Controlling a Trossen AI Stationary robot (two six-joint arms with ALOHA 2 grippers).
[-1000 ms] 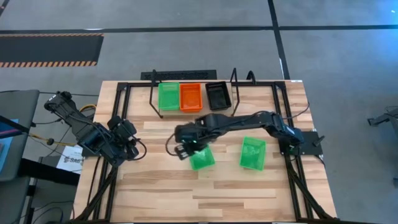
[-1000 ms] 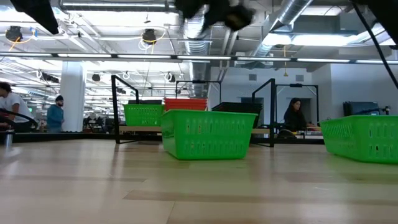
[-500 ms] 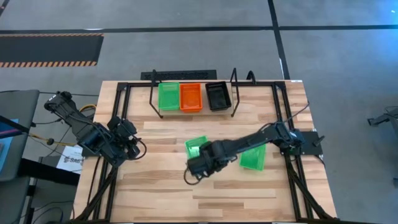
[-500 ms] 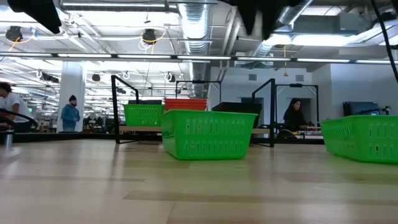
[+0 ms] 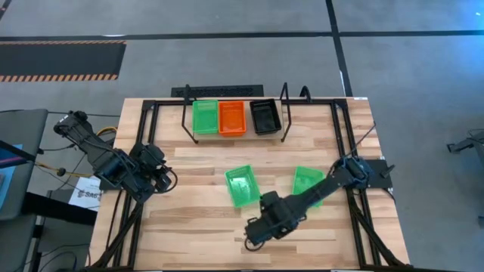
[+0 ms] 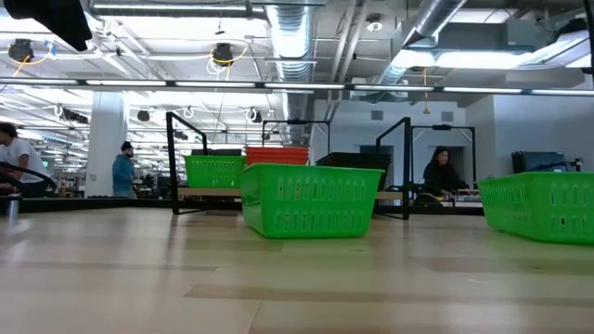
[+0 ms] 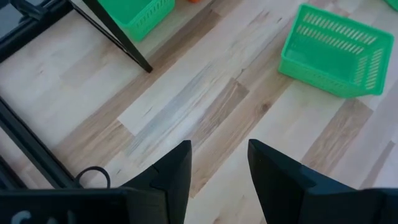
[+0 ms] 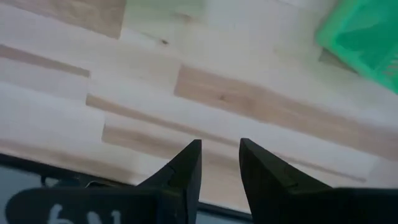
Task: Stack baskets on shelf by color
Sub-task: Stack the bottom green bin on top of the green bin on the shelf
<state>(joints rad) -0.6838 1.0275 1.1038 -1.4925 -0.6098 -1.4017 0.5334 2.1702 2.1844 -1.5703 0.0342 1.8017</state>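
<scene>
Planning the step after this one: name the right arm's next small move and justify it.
Probably bring the right tool back toward the nearer loose green plastic mesh basket. The tool hangs empty, fingers apart, over bare wood near the table's front, while two green baskets sit off the black wire shelf, which already holds green, orange and black ones.

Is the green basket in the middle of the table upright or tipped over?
Upright. The green basket sits flat on the table with its open side up in the high view; the low view shows its rim level.
</scene>
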